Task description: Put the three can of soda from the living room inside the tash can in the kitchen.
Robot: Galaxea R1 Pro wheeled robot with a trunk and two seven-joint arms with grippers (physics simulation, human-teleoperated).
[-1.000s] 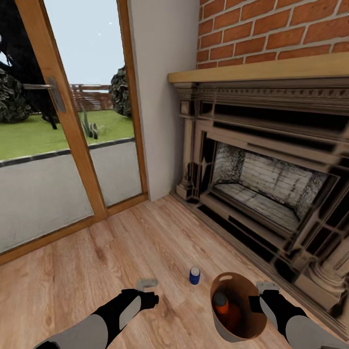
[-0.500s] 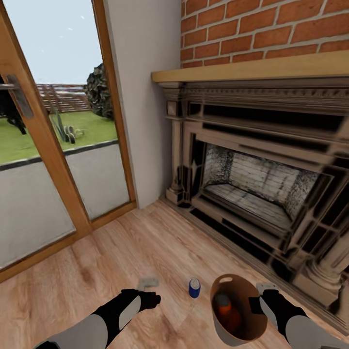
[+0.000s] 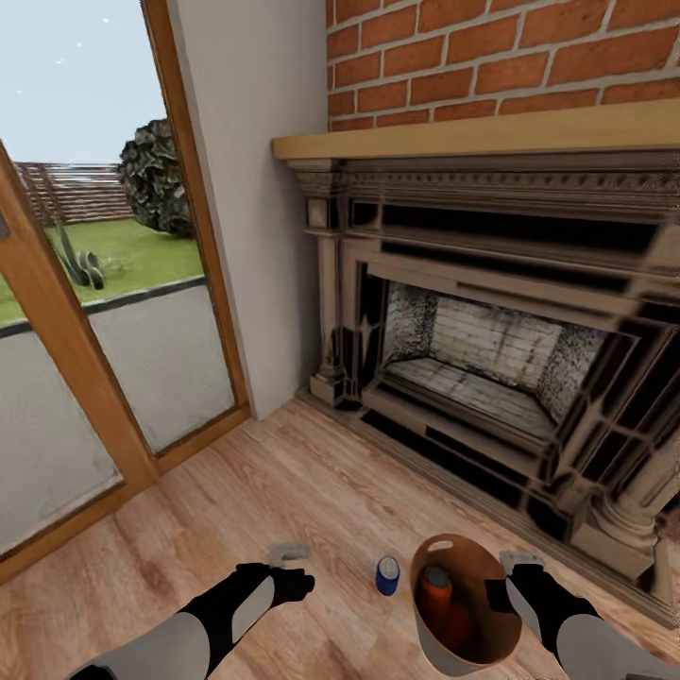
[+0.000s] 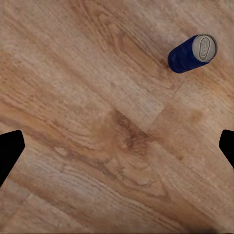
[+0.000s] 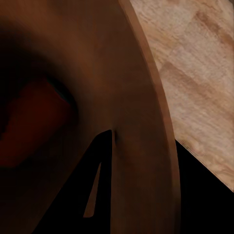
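Blue soda can (image 3: 387,574) stands upright on the wood floor (image 3: 283,482) beside your bin (image 3: 460,650), held by your right gripper (image 3: 521,559); left gripper (image 3: 288,551) wide, empty. Light, smooth, probably slippery: grip mid-body.

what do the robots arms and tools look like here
In the head view both arms have pale grey forearm shells that run into matte black wrist sections. The left tool and the right tool are small, boxy and light grey. In the left wrist view its fingers show as flat black tips. No cables or markings are visible.
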